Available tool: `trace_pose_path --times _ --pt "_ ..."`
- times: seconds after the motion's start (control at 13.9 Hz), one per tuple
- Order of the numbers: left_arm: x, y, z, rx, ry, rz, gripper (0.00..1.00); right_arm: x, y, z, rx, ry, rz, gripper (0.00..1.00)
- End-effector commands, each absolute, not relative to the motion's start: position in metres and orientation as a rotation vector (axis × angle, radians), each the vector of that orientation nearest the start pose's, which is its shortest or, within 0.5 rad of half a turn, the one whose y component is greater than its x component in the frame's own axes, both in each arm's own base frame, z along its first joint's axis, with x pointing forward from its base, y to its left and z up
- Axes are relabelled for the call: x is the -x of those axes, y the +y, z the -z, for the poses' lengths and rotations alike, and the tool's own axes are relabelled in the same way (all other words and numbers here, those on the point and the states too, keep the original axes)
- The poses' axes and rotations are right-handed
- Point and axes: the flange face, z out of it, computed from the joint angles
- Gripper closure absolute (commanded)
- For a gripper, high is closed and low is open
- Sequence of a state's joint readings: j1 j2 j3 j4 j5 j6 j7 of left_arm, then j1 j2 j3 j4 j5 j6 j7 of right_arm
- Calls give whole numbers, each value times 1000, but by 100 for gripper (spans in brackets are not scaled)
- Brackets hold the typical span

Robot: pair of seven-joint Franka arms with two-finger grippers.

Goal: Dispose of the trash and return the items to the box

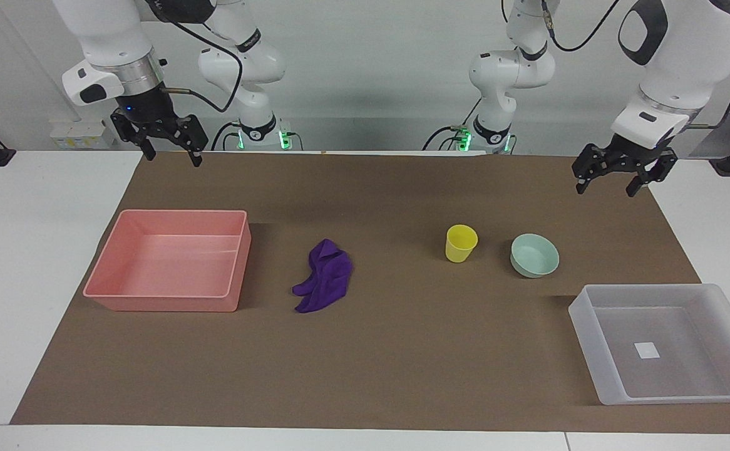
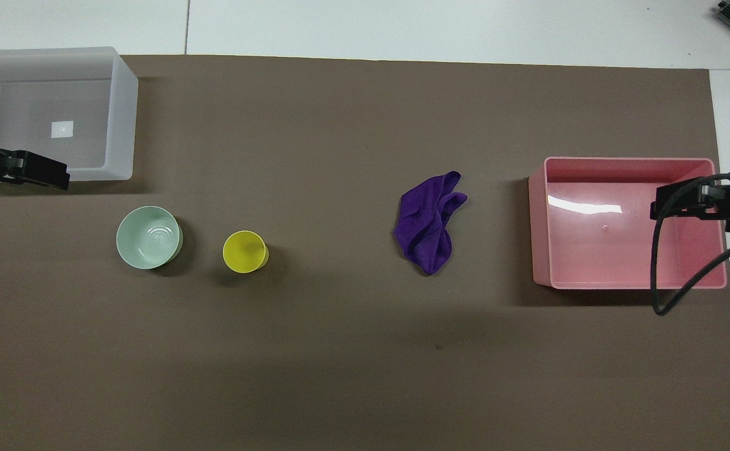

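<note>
Lowest in the facing view, at the lower right of the frame, I have the clear box point(image 1: 665, 347), its white sticker point(image 1: 647, 350) showing on a bare floor, so neither item is back in it yet. Up from it, right of centre, the mint bowl point(image 1: 534, 255) and the yellow cup point(image 1: 461, 243) stand upright just beside each other but apart, the bowl closer to the box. The purple rag point(image 1: 323, 275) lies crumpled near the middle of the frame, a short way from the pink bin point(image 1: 171, 260) at centre left, which also holds nothing. The left gripper point(image 1: 615, 175) hangs in the air at the upper right of the frame, over the brown mat point(image 1: 365, 351) near the table point(image 1: 20, 263) edge, jaws spread and carrying nothing. The right gripper point(image 1: 169, 147) hangs at the upper left, above the mat's edge higher in the frame than the pink bin, likewise released and bare. I judge that no step is begun: everything sits on the table and both arms wait. For the opening move I would bring the right gripper down over the rag, pinch a raised fold so the soft cloth lifts whole, then carry it over the pink bin. The left arm suits the cup and bowl; each wants a rim grasp with one finger inside, taken without knocking its neighbour.
</note>
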State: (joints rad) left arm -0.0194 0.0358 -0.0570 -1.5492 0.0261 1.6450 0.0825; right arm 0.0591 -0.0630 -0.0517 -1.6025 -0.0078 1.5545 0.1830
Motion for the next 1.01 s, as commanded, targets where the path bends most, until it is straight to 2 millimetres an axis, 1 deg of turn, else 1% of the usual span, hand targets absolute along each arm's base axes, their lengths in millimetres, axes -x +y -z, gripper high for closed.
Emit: trace_pose_path --times 0.0,0.36,0.57,0.79,0.93 --pt "-563 -39 -623 3090 243 88 0 -527 -4 -643 3148 206 13 0" --pt "-565 -35 -625 3090 226 111 0 -527 -5 -642 3148 211 11 0" --pt "-567 -34 -619 3091 226 131 0 -527 -5 -643 3147 211 13 0" --pt "-568 -35 -607 3092 225 121 0 -526 -5 -643 3147 211 13 0" --pt "-565 -34 -594 3091 221 147 0 -525 -5 -643 3146 211 16 0"
